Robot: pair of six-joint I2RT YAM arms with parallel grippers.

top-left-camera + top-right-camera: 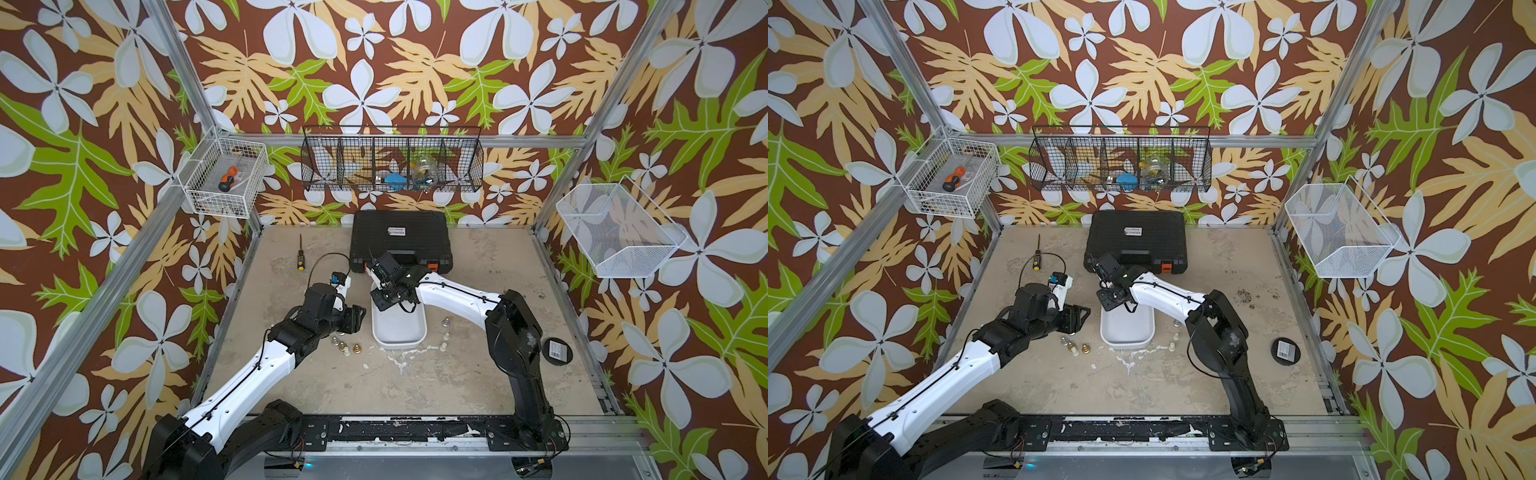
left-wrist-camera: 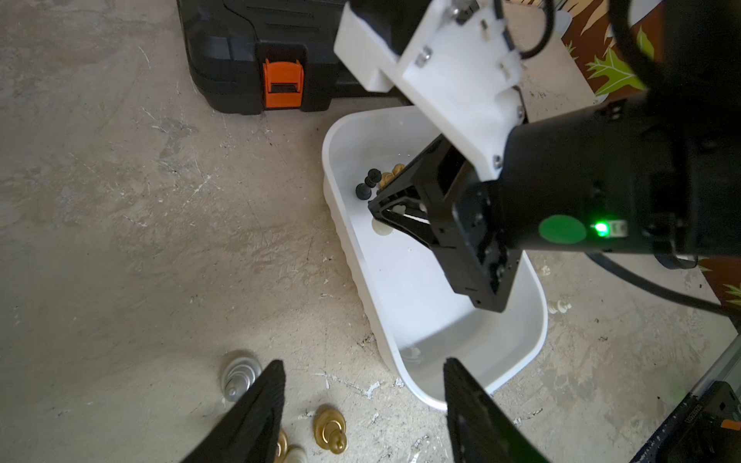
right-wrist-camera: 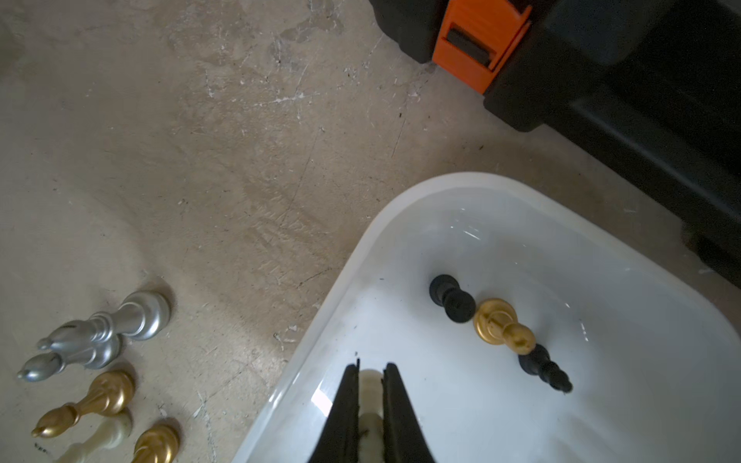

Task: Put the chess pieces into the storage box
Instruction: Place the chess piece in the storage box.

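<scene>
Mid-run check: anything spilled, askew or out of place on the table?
Nothing spilled. A screwdriver lies loose at the back left of the tabletop, and a black disc sits beside the right arm, both apart from the storage box. The surface is scuffed, with white flecks.

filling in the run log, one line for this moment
right gripper: shut on cream piece over storage box | left gripper: open, empty

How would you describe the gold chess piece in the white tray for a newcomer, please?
Find the black plastic toolcase; the shallow white plastic tray sits just in front of it. Inside, the gold chess piece sits between two black pieces.
</scene>
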